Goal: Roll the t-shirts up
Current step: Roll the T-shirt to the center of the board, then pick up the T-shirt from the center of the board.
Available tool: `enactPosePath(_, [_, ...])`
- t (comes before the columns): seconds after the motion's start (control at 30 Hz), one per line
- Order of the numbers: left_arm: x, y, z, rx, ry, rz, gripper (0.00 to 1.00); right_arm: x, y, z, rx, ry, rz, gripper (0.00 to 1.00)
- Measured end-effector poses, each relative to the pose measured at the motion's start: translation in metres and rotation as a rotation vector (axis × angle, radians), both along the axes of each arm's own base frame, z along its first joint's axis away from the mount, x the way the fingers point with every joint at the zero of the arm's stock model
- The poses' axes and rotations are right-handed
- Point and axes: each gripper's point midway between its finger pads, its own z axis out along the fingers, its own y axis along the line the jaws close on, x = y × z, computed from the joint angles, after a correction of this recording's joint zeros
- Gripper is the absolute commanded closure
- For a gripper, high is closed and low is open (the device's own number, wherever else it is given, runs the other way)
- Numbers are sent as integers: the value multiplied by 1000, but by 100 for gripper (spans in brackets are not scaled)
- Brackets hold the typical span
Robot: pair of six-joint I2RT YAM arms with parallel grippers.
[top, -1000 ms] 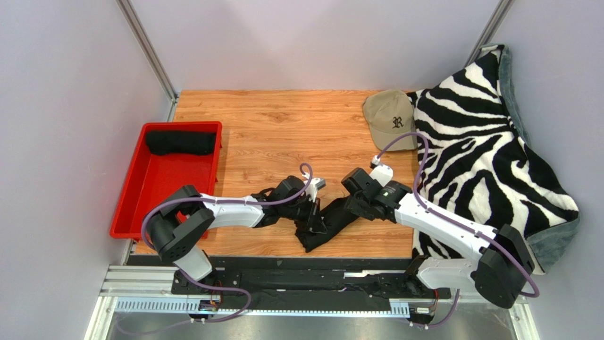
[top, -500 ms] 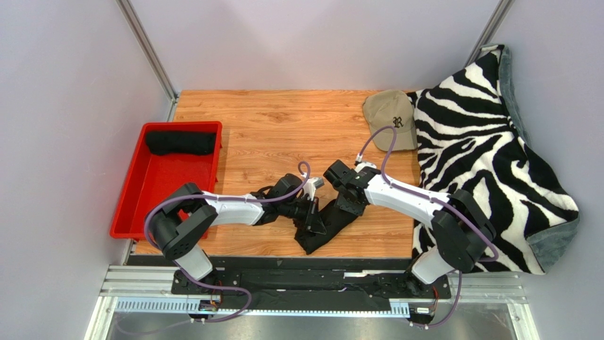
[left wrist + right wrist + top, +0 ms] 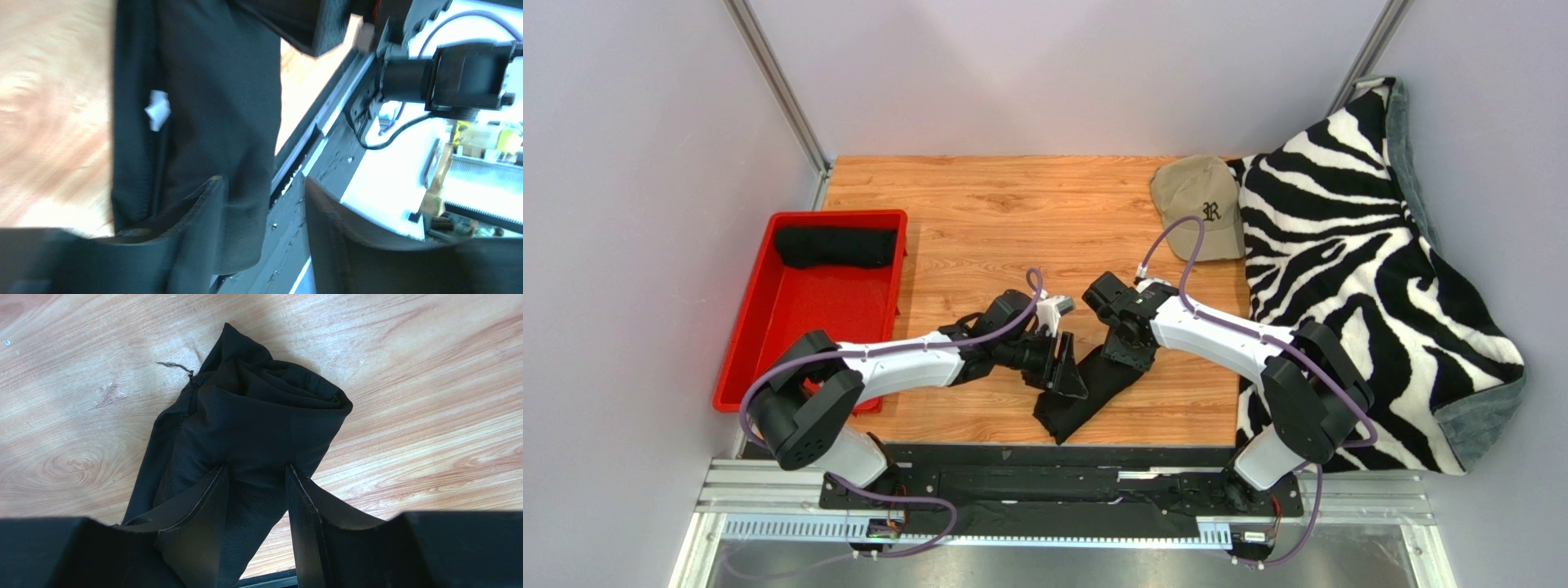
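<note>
Wooden table point(image 3: 989, 208), rolling step in hand: the black t-shirt point(image 3: 1081, 398) lies bunched at centre-front, only partly rolled. Right gripper point(image 3: 256, 471) straddles its wadded end, whether clenched cannot be told. Left gripper point(image 3: 263, 184) jaws parted, empty, cloth just beside one finger. Next move probably calls for seizing the loose edge and winding evenly

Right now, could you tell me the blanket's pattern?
The blanket has black and white zebra stripes, clearest in top external view.
</note>
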Motion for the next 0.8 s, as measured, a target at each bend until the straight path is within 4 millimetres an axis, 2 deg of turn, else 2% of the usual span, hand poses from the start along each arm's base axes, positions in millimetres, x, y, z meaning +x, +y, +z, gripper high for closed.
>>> enactPosePath(0.13, [15, 7, 4, 6, 5, 35, 34, 0, 0, 0, 2, -2, 1, 55])
enactPosePath(0.17, [19, 8, 5, 11, 7, 38, 29, 0, 0, 0, 3, -3, 1, 55])
enactPosePath(0.27, [30, 4, 4, 35, -6, 26, 26, 0, 0, 0, 5, -6, 1, 55])
enactPosePath(0.3, [34, 1, 4, 43, -11, 17, 22, 0, 0, -1, 6, -6, 1, 55])
enactPosePath(0.37, [40, -5, 1, 57, -20, -9, 3, 0, 0, -1, 6, -6, 1, 55])
enactPosePath(0.5, [47, -15, -11, 79, -14, -58, 2, 0, 0, -2, 9, -7, 0, 55])
enactPosePath(0.67, [45, -11, -33, 129, 11, -85, 1, 0, 0, -3, 16, -5, -1, 55])
enactPosePath(0.8, [45, -14, -34, 124, 5, -117, 1, 0, 0, -3, 20, -7, -3, 55])
